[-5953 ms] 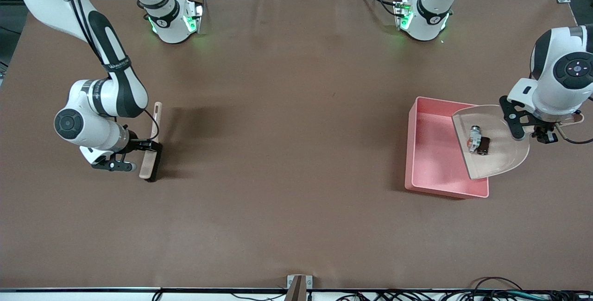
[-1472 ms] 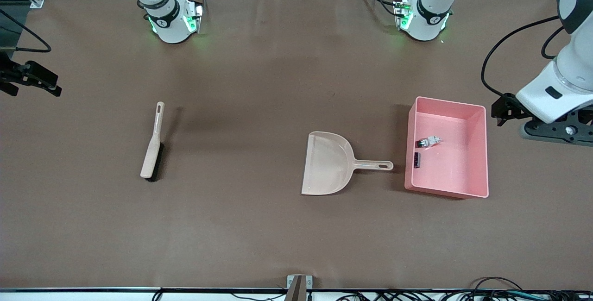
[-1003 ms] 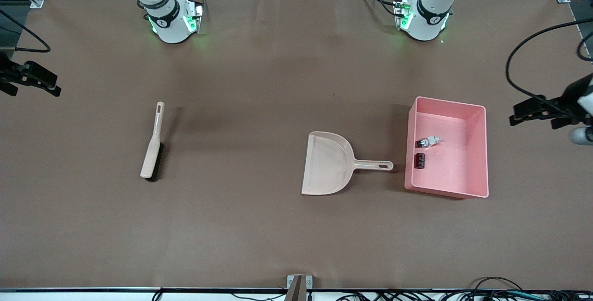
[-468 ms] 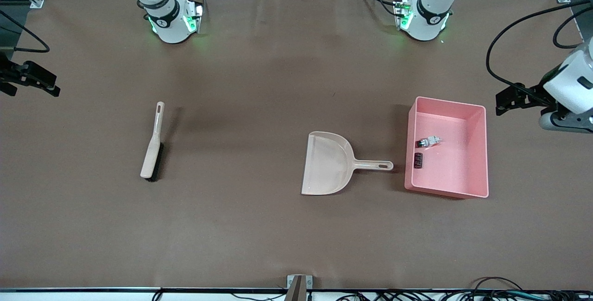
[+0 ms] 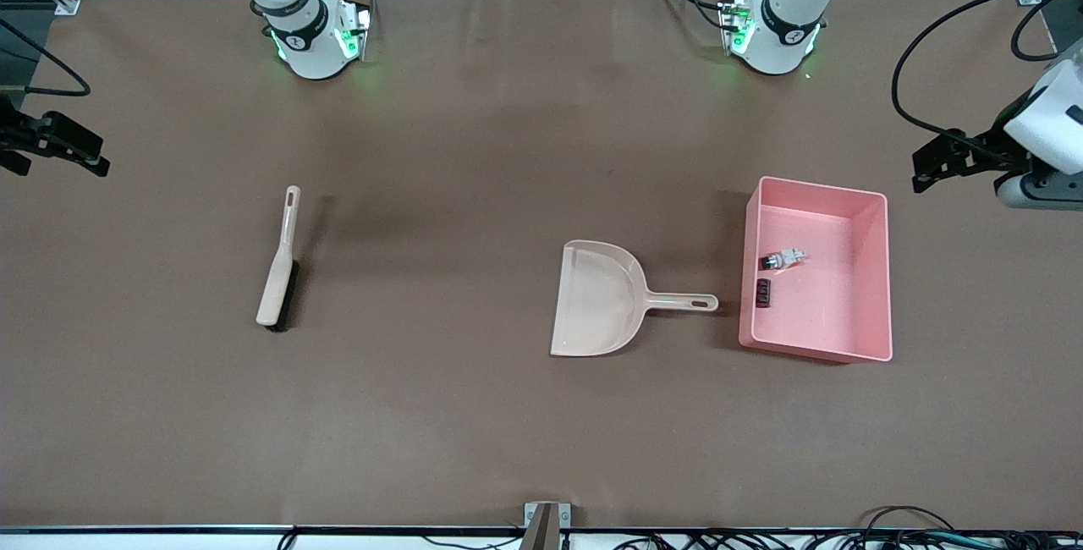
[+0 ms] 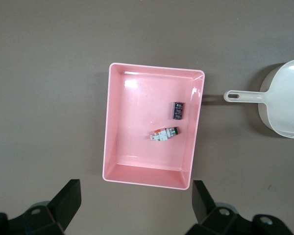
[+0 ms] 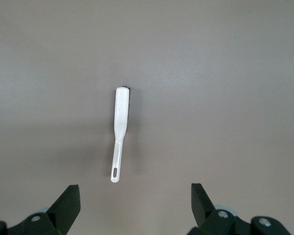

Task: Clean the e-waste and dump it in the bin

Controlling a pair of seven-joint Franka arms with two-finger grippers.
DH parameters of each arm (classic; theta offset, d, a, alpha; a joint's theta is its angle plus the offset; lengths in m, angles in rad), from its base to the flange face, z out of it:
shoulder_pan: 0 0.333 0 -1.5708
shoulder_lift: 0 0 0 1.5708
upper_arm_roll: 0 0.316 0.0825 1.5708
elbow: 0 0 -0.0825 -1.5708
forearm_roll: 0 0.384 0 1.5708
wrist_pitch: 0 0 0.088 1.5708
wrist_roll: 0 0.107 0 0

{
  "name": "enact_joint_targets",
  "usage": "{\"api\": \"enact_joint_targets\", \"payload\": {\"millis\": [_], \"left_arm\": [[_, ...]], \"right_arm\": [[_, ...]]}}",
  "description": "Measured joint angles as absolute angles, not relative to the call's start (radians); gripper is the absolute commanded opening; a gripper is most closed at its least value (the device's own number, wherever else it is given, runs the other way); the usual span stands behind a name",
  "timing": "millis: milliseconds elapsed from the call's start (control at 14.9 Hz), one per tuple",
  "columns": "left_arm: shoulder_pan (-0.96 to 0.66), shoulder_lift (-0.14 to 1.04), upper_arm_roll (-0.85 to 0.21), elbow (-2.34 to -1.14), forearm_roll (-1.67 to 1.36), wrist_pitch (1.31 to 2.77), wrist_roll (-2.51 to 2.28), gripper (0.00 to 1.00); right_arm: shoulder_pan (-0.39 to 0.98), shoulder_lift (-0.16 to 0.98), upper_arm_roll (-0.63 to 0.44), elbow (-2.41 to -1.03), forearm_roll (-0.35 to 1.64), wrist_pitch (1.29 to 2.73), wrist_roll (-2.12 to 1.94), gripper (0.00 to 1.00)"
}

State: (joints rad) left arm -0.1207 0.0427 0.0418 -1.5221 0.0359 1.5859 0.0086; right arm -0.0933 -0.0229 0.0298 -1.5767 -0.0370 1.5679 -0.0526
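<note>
Brown desk (image 5: pixel 474 431) fills my screens. Nearest me, the dustpan (image 5: pixel 596 300) lies mid-desk, its handle pointing at the bin (image 5: pixel 880 279) near the left arm's edge. Both e-waste bits (image 5: pixel 772 276) sit inside it. I see the brush (image 5: pixel 279 266) lying toward the right arm's edge. Left claw (image 5: pixel 931 169) and right claw (image 5: pixel 63 148) hang spread and empty over those edges.

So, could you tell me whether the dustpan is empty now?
Empty. The dustpan lies flat on the table beside the bin with a bare scoop, and both small electronic parts sit in the bin.
</note>
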Motion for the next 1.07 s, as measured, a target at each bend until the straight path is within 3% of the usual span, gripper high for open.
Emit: {"api": "enact_joint_targets", "payload": {"millis": [334,1070], "left_arm": [[-0.140,-0.027,0.071,-1.625,0.030,1.634,0.011,1.00],[-0.139,-0.030,0.076,-1.648,0.015,1.646,0.016,1.00]], "right_arm": [[-0.093,-0.023,0.029,-1.577,-0.037,1.567,-0.053,1.00],[-0.100,-0.023,0.028,-1.577,-0.037,1.566,-0.053,1.00]]}}
